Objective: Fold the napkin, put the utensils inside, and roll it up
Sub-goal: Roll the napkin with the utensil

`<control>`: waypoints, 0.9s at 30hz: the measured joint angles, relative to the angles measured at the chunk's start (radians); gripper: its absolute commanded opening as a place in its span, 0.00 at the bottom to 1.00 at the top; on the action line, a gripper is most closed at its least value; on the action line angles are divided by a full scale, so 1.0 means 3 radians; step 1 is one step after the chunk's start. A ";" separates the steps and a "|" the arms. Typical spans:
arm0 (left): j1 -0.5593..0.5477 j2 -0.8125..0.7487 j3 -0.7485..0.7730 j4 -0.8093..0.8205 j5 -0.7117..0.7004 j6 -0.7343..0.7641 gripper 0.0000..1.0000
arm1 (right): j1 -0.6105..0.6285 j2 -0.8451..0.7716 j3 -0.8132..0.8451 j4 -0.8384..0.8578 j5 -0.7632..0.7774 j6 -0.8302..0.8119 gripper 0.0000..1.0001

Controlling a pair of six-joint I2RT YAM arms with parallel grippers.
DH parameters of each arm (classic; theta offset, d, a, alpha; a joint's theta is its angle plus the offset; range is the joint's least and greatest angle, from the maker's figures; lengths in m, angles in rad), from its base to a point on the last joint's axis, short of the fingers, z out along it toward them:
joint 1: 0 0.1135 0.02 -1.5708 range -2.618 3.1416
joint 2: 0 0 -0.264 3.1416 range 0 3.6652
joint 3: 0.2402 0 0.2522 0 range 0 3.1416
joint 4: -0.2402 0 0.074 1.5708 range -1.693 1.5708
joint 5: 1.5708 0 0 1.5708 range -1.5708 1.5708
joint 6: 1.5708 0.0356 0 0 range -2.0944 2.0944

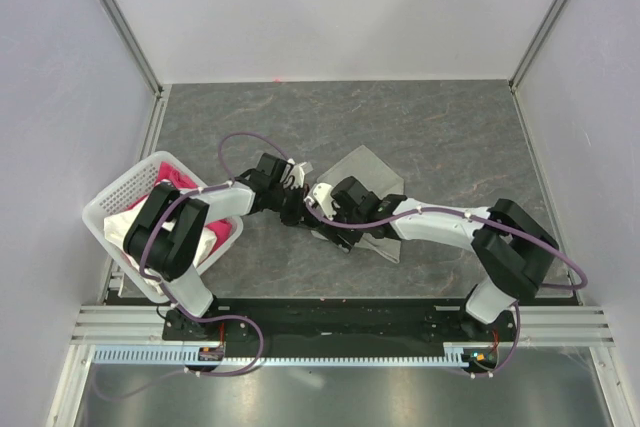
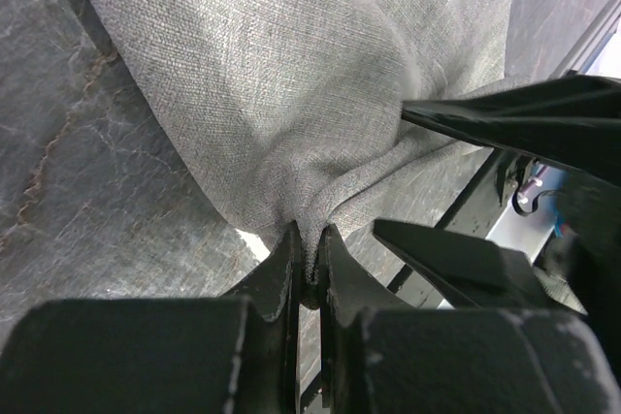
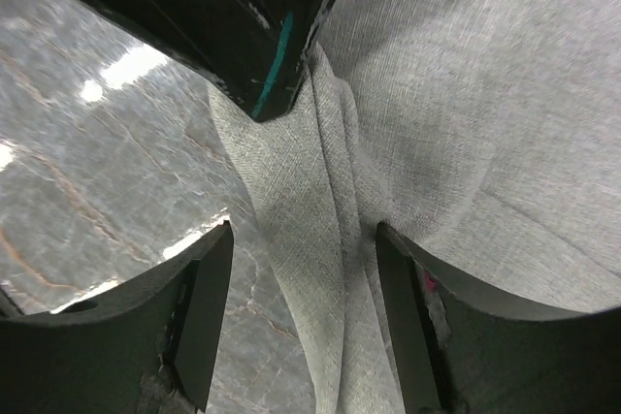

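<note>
Left gripper [image 2: 309,244] pinches a napkin [image 2: 272,75] fold; right gripper [image 3: 303,244] straddles it, jaws apart, both arms bent inward.

Nothing legible in any view: no text, label, brand, number or sign on the napkin [image 2: 291,65], on the bench [image 1: 450,127] beneath it, or on the white basket [image 1: 100,213] left of the napkin.
</note>
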 measured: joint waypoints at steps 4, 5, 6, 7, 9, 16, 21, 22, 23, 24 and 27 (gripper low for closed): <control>0.0017 0.0013 0.0011 -0.0022 0.0047 0.0000 0.02 | 0.0009 0.0159 0.0015 0.0032 0.0055 -0.0042 0.61; 0.0019 0.0019 0.0013 -0.0022 0.0057 0.0000 0.02 | 0.0009 0.0193 0.0032 0.0036 0.0075 -0.0053 0.55; 0.0022 0.0027 0.0015 -0.0023 0.0066 0.0000 0.02 | 0.0009 0.0219 0.0053 0.0034 0.0098 -0.0061 0.48; 0.0024 0.0032 0.0019 -0.0027 0.0070 0.0000 0.03 | 0.0009 0.0237 0.0074 0.0028 0.0109 -0.0079 0.40; 0.0034 0.0047 0.0028 -0.0043 0.0086 0.0000 0.07 | 0.0004 0.0290 0.0141 -0.0006 0.0153 -0.0095 0.35; 0.0126 0.0047 0.0031 -0.0043 0.0123 -0.0029 0.44 | -0.0014 0.0458 0.0347 -0.0156 0.0092 -0.0106 0.24; 0.0210 -0.0092 -0.0024 -0.0042 0.0050 -0.0064 0.55 | -0.0061 0.0519 0.0435 -0.0256 -0.0069 -0.0088 0.22; 0.0224 -0.0153 -0.0051 -0.0042 0.0023 -0.0065 0.57 | -0.0072 0.0532 0.0453 -0.0280 -0.0109 -0.0085 0.22; 0.0235 -0.0212 -0.0076 -0.0042 -0.0003 -0.0066 0.59 | -0.0084 0.0548 0.0476 -0.0306 -0.0153 -0.0085 0.22; 0.0243 -0.0270 -0.0100 -0.0038 -0.0036 -0.0071 0.63 | -0.0093 0.0566 0.0504 -0.0337 -0.0207 -0.0084 0.21; 0.0261 -0.0401 -0.0181 -0.0036 -0.0139 -0.0083 0.69 | -0.0142 0.0609 0.0562 -0.0421 -0.0366 -0.0079 0.20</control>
